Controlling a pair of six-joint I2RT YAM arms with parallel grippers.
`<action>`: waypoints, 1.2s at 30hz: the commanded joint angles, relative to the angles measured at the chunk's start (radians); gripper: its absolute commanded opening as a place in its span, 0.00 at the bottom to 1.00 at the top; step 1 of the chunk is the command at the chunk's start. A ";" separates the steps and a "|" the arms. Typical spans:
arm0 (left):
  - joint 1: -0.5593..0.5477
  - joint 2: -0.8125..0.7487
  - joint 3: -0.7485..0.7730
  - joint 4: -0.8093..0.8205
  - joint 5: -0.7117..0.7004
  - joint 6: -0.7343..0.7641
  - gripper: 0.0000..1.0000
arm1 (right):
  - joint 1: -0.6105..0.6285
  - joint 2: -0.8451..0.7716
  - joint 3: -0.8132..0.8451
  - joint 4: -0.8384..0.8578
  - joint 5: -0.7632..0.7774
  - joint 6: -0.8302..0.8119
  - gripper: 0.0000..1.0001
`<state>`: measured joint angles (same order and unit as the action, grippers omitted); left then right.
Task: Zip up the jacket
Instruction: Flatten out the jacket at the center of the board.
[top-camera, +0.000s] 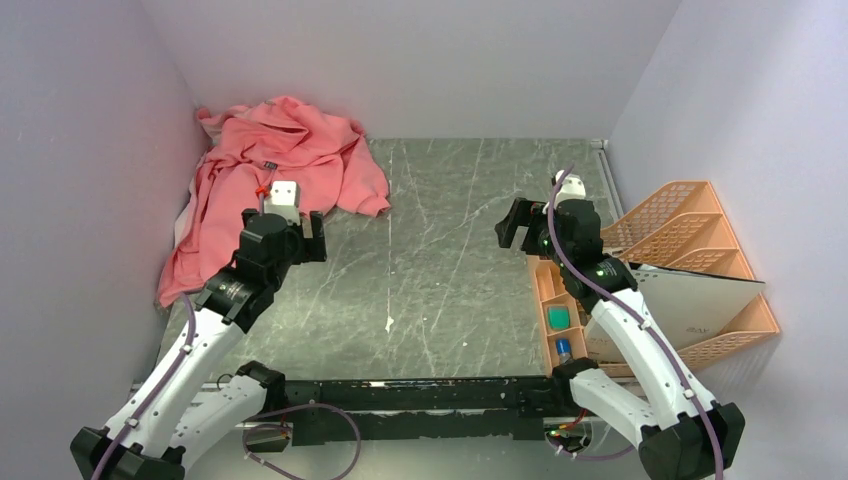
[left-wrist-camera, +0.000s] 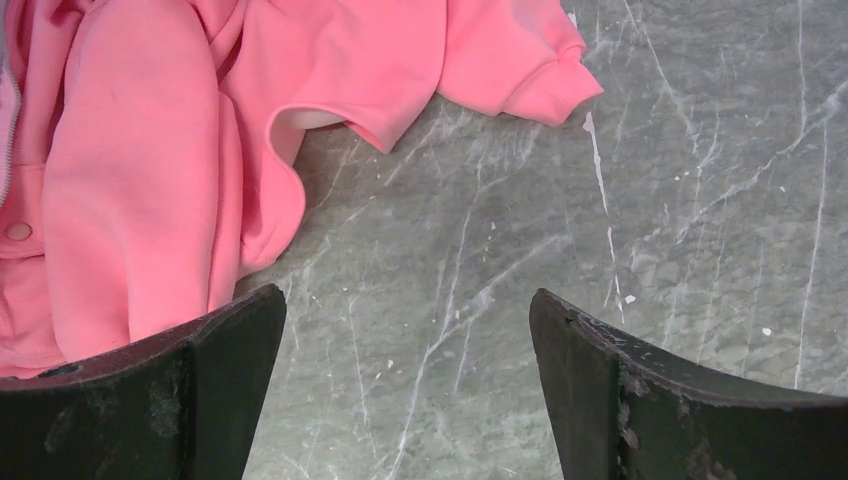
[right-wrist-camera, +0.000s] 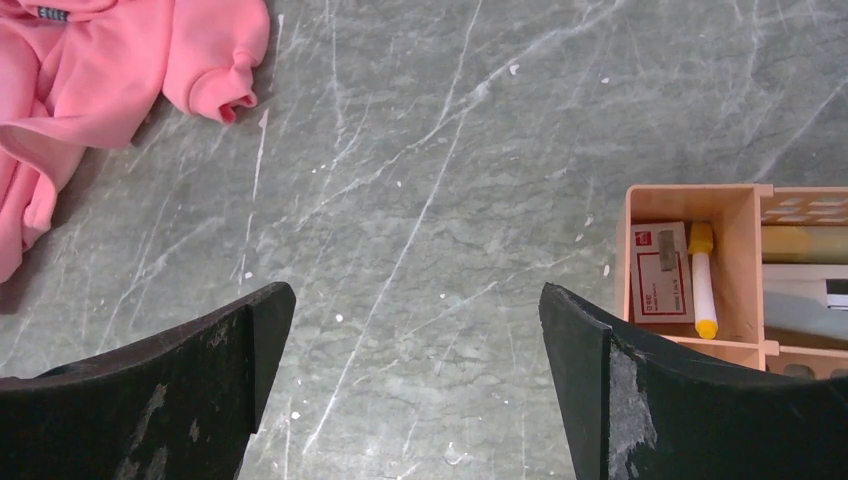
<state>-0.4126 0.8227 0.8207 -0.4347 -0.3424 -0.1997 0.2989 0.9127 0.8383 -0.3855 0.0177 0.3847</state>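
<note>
Jaws spread, empty, on left gripper (left-wrist-camera: 408, 325) and right gripper (right-wrist-camera: 415, 315). Salmon-pink soft fabric jacket (top-camera: 250, 170) lies crumpled far-left, near the left one. We judge it limp, light; pinch the hem beside its grey zipper track (left-wrist-camera: 6, 140).

The jacket (top-camera: 290, 160) lies in the surface's (top-camera: 440, 260) far-left corner; a desk organiser (top-camera: 700, 250) stands along the right edge, apparently holding stationery (right-wrist-camera: 703, 285).

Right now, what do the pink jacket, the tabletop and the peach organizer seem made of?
The jacket: soft, matte fleece-like fabric; it slumps in thick rounded folds. The tabletop: grey stone look with white veins, marble or printed laminate, can't tell. The organizer: likely plastic, smooth moulded walls and lattice.
</note>
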 joint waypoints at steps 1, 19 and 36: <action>0.006 -0.014 0.008 0.016 -0.016 0.002 0.97 | 0.005 -0.030 -0.005 0.058 -0.008 -0.008 1.00; 0.006 0.025 0.011 -0.001 -0.120 -0.002 0.97 | 0.003 -0.008 0.044 0.020 -0.050 0.057 1.00; 0.183 0.588 0.393 -0.030 -0.105 -0.069 0.97 | 0.003 -0.016 -0.042 -0.022 -0.115 0.124 0.95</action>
<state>-0.2745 1.3090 1.1294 -0.4866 -0.4965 -0.2249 0.2989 0.9062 0.8234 -0.4107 -0.0177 0.5026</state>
